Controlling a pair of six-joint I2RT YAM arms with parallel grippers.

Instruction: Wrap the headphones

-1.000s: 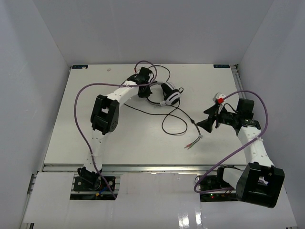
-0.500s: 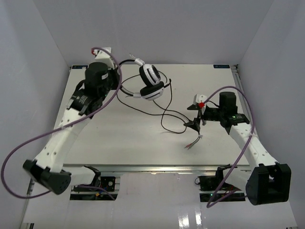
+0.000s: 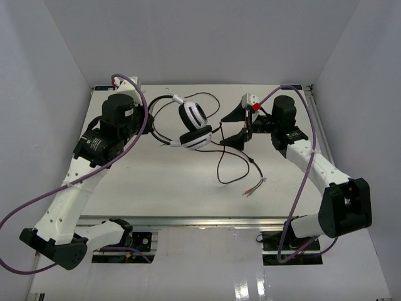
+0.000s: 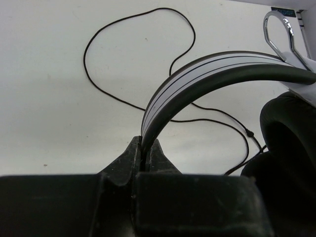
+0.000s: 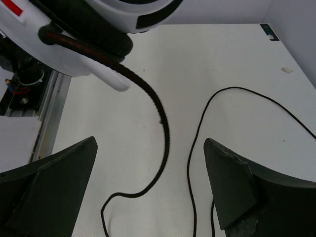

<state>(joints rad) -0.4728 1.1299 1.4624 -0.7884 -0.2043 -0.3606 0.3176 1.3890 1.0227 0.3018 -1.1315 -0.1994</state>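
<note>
The headphones (image 3: 194,123) hang above the table's far middle, white earcups with black centres. My left gripper (image 3: 152,125) is shut on the white-and-black headband (image 4: 207,69), pinched between the jaws (image 4: 145,148); a black ear pad (image 4: 291,128) hangs to its right. My right gripper (image 3: 230,127) is open just right of the earcups, holding nothing. In the right wrist view the gripper (image 5: 150,142) is open wide, with the cord (image 5: 165,128) running between the jaws and an earcup (image 5: 98,19) above them. The cord (image 3: 222,164) trails down to the red and green plugs (image 3: 254,188) on the table.
White table (image 3: 125,182) inside white walls. A metal rail (image 3: 200,219) runs along the near edge. Purple arm cables (image 3: 301,188) loop beside each arm. More cord (image 4: 123,19) loops on the table behind the headband.
</note>
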